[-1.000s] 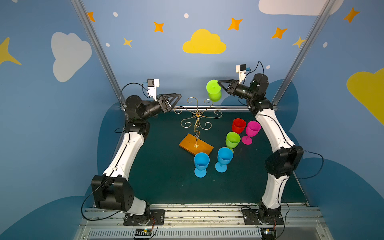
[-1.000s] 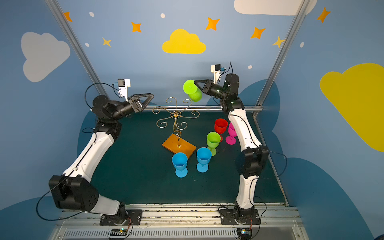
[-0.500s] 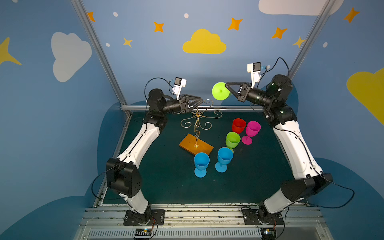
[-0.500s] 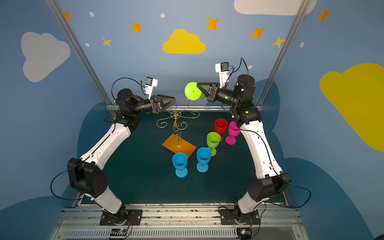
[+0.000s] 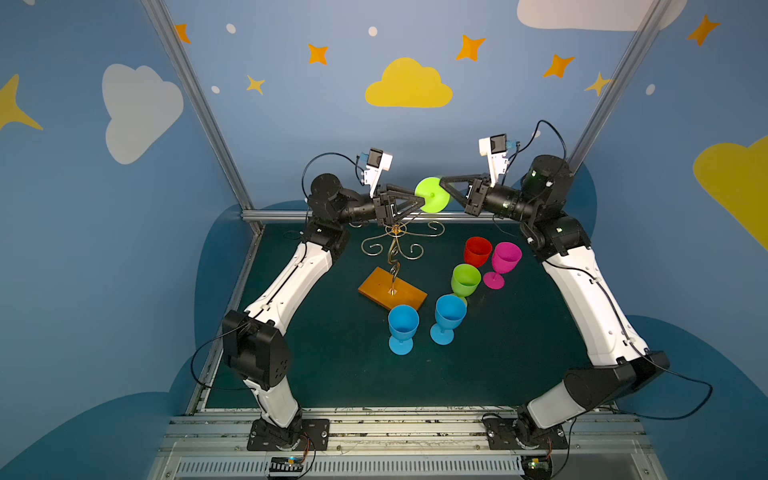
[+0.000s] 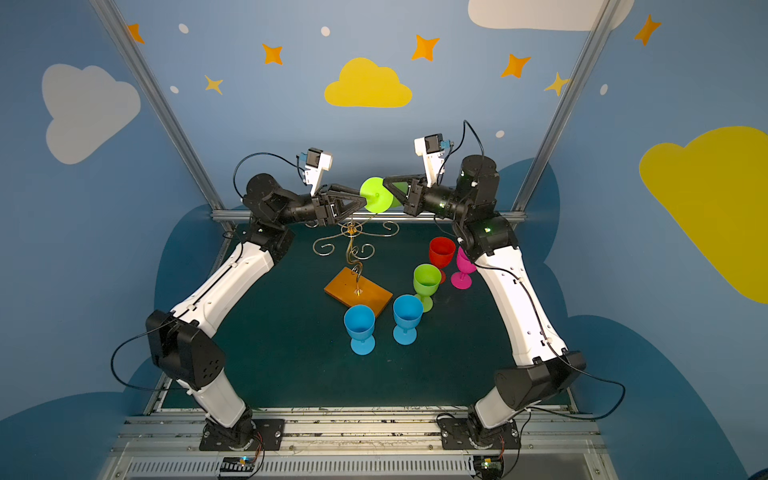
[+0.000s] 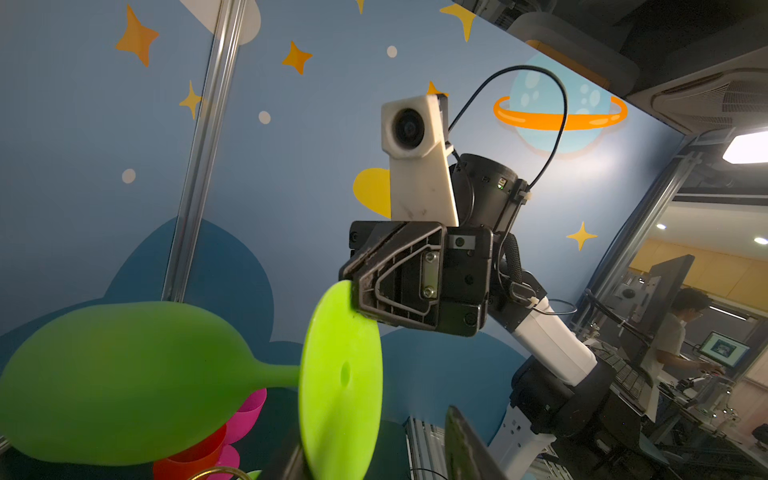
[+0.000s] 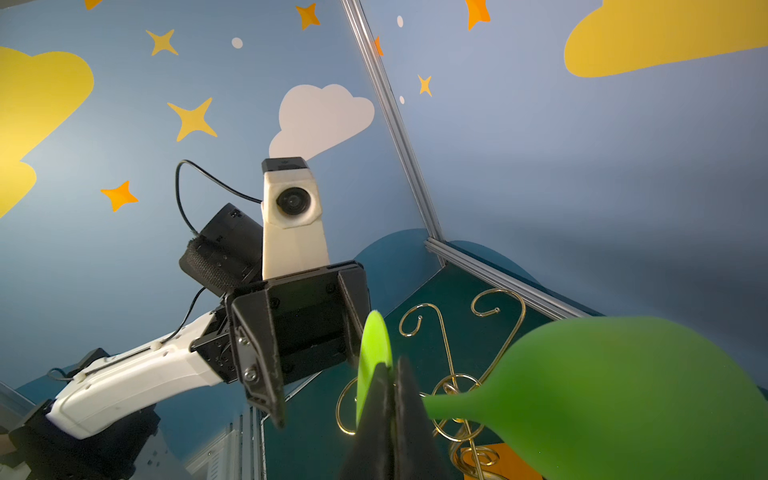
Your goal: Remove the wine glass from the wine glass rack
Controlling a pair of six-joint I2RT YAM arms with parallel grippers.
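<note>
Right jaws (image 8: 388, 409) grip green glass (image 5: 432, 195) by its foot above rack (image 5: 395, 266); left jaws (image 8: 316, 345) open around that foot.

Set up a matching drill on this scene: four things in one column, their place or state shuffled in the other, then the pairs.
1. raised lime glass
2. wine glass rack
3. pink glass
4. red glass

a. upright, rightmost of those standing
b. no glass hanging on it
c. sideways, foot in the shut right pincer
d. upright, just left of the pink one

Pairs: 1-c, 2-b, 3-a, 4-d
</note>
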